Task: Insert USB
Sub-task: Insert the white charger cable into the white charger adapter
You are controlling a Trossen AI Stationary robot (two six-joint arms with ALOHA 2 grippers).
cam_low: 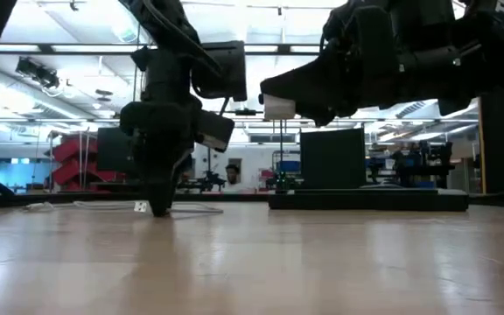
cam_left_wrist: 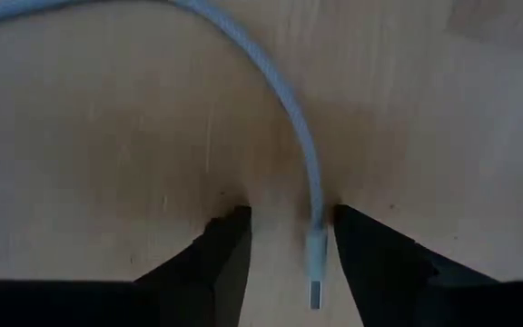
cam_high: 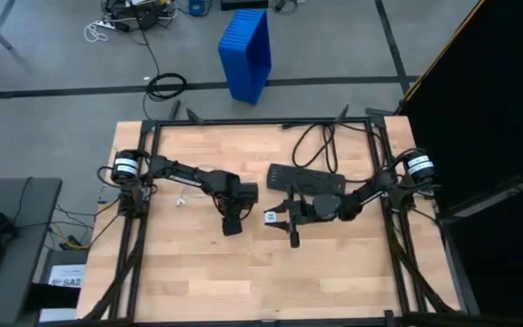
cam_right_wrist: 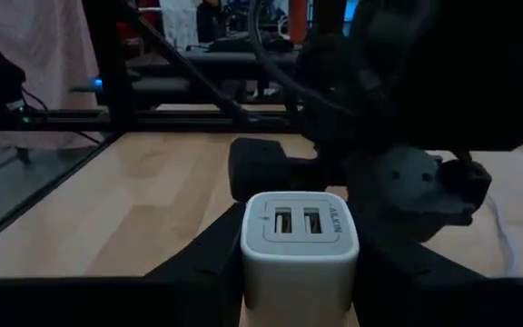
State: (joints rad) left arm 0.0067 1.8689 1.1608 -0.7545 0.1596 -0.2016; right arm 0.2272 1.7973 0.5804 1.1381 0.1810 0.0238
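- The room beyond is seen as a lit workshop with a grey floor, on which a blue crate [cam_high: 246, 53] stands behind the table.
- A pale wooden tabletop [cam_high: 198, 272] is framed by dark rails; a black power strip [cam_high: 305, 179] lies on its far half.
- A white two-port USB charger [cam_right_wrist: 299, 248] is held clamped in the right pincer [cam_high: 284, 219], raised above the wood near the middle.
- The left pincer [cam_left_wrist: 291, 250] is set down on the wood, narrowly parted around the plug.
- The USB cable [cam_left_wrist: 280, 118], thin, white and braided, lies on the tabletop between the left fingers; it is judged light and floppy, so the stiff plug [cam_left_wrist: 317, 272] is best gripped.
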